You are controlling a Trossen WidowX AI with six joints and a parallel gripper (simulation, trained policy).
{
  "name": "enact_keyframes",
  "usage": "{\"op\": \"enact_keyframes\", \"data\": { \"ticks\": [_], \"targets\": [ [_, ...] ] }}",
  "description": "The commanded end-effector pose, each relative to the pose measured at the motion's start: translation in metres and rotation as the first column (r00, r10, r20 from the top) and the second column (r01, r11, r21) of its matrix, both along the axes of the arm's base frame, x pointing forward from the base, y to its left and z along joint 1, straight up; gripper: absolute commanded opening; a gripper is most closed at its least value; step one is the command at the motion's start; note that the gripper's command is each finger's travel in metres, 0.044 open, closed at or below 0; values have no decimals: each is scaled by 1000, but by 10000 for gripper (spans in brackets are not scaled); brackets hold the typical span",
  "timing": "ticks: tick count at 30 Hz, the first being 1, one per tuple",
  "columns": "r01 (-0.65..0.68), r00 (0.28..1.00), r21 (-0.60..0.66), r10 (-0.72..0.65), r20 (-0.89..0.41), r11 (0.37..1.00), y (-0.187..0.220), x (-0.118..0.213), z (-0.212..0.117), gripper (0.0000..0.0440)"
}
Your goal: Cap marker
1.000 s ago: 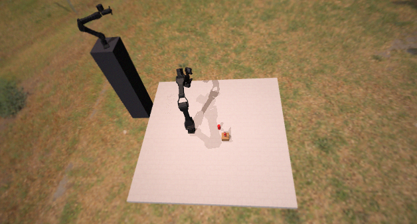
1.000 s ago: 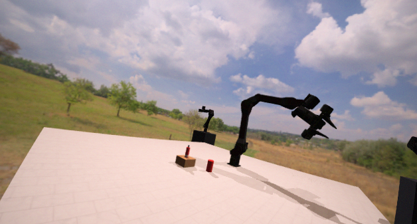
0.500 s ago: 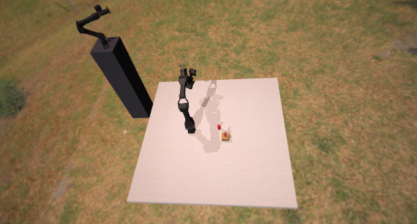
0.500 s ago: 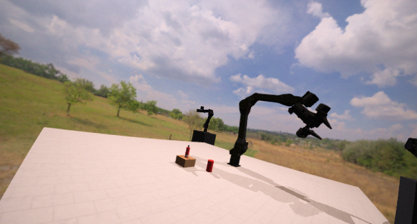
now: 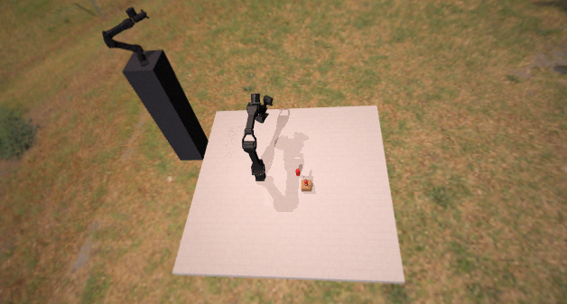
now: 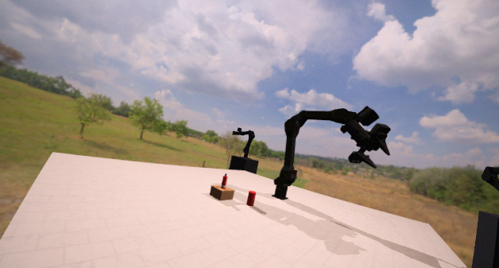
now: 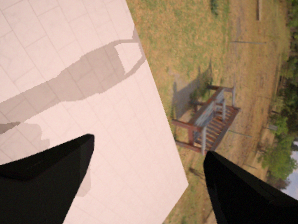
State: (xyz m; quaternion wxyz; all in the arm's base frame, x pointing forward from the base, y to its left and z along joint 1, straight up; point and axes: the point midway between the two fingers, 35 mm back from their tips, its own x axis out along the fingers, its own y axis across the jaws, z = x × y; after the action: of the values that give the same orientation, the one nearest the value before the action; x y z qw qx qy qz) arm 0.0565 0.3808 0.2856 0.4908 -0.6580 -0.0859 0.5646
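The red cap (image 5: 297, 171) (image 6: 251, 198) stands upright on the table, beside and apart from the holder block. The marker (image 5: 306, 182) (image 6: 224, 180) stands upright in the brown holder block (image 5: 306, 189) (image 6: 222, 193); its thin dark tip shows uncovered at the top in the exterior view. My gripper (image 6: 381, 161) (image 7: 151, 150) is open, with nothing between its fingers. It hangs high above the table's far side, well away from the cap and the marker, and points down and outward. The wrist view shows neither the cap nor the marker.
The pale table top (image 5: 271, 255) (image 6: 119, 225) (image 7: 30, 30) carries the arm's shadow. A tall black pillar (image 5: 164, 106) with a second arm (image 5: 119, 28) on it stands beyond the table's left edge. A bench (image 7: 212, 120) stands on the grass past the table edge.
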Motion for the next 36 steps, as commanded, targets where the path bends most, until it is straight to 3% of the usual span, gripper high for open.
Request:
{"op": "enact_keyframes", "data": {
  "ticks": [1,36],
  "targets": [
    [29,999,-8,-29,-34,1000,-7,8,0,328],
    [295,915,-207,-338,-220,933,-77,88,-34,331]
  ]
}}
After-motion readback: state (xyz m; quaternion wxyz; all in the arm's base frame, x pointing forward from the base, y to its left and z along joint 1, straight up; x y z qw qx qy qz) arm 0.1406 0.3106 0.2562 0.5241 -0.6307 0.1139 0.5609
